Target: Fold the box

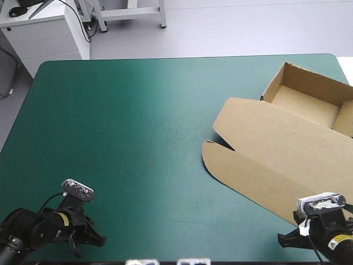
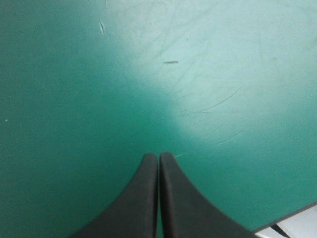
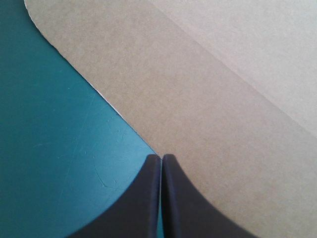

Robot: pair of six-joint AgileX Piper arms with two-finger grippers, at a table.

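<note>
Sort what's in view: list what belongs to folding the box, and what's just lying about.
For the job:
box, an open tray with its lid lying flat
right gripper, shut, tips at the lid's edge
left gripper, shut, well away from the box

Just there:
teal-green cover, lightly scratched

The box (image 1: 265, 149) is matt brown board; the teal-green cover (image 1: 138, 138) is smooth, faintly scratched.
</note>
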